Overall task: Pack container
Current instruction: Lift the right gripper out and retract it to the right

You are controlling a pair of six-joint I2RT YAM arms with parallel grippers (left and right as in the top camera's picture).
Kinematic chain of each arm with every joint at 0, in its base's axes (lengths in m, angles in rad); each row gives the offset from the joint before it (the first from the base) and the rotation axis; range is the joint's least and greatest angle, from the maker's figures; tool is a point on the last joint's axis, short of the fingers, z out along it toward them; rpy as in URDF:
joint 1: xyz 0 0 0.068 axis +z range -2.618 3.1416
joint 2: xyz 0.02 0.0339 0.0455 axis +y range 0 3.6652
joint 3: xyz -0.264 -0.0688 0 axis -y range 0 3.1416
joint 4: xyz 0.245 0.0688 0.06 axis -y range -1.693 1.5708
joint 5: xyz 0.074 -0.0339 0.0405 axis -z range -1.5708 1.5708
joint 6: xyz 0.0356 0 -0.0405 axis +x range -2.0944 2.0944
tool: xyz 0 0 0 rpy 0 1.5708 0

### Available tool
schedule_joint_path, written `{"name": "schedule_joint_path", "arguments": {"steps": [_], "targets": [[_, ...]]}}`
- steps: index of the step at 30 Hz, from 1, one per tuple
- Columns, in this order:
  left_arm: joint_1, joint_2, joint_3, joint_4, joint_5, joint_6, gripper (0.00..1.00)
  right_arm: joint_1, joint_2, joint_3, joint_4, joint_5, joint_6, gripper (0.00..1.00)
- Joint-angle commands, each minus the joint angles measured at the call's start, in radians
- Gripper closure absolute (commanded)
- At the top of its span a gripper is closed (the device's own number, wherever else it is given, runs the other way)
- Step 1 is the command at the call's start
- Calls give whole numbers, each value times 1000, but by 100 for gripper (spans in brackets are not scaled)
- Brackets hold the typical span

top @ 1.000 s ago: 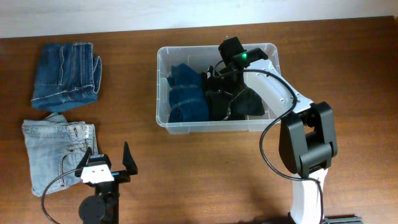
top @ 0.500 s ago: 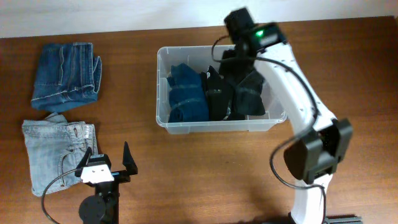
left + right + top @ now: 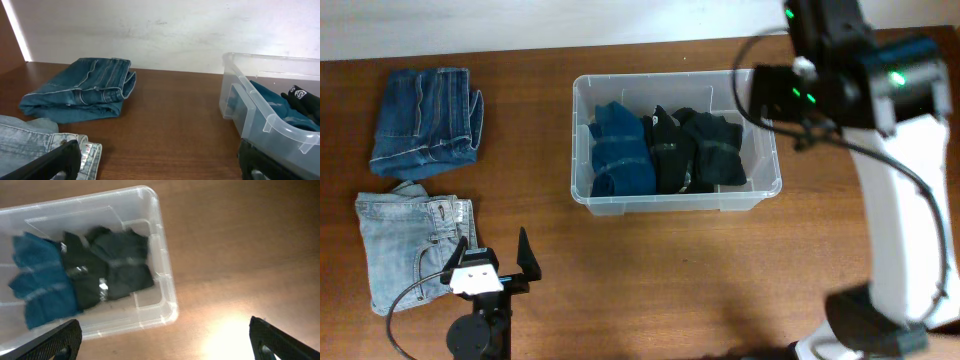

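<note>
The clear container point(image 3: 670, 204) stands mid-table. Folded blue jeans point(image 3: 618, 150) lie in its left part and black clothing point(image 3: 700, 150) beside them on the right. My right gripper point(image 3: 775, 92) hangs high above the container's right end, open and empty. In the right wrist view the gripper point(image 3: 165, 347) looks down on the container point(image 3: 161, 245), the black clothing point(image 3: 117, 265) and bare table. My left gripper point(image 3: 496, 250) rests open near the front edge, left of the container point(image 3: 270, 122), with nothing between its fingers point(image 3: 55, 162).
Dark blue folded jeans point(image 3: 425, 118) lie at the back left of the table, also in the left wrist view point(image 3: 82, 90). Light blue folded jeans point(image 3: 410, 250) lie at the front left, just left of my left gripper. A pale wall point(image 3: 150, 30) bounds the far side.
My right gripper has opened, let go of the black clothing inside the container, and risen up and to the right. The left arm has not moved.
</note>
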Motion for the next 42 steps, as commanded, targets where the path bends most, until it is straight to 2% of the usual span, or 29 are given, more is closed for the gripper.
{"name": "schedule_joint_path", "arguments": {"steps": [1,5,9,13,16,21,26,28,30,34,42], "targets": [[5,-5,-3,-3,8,9,1,-87,-163,-165,-6,27,-24,1],[5,-5,-3,-3,8,9,1,-239,-291,-338,-5,53,45,1],[5,-5,-3,-3,8,9,1,-399,-341,-451,14,57,77,1],[5,-5,-3,-3,8,9,1,-470,-342,-527,47,8,76,1],[5,-5,-3,-3,8,9,1,-473,-342,-594,75,-3,76,2],[5,-5,-3,-3,8,9,1,-504,-342,-700,220,19,105,1],[5,-5,-3,-3,8,9,1,-649,-340,-798,391,27,137,1],[5,-5,-3,-3,8,9,1,-697,-335,-800,404,13,144,2],[5,-5,-3,-3,8,9,1,-767,-327,-800,405,-1,212,1],[5,-5,-3,-3,8,8,1,-833,-312,-800,410,-4,216,2],[5,-5,-3,-3,8,9,1,-839,-276,-800,410,-4,216,2]]}}
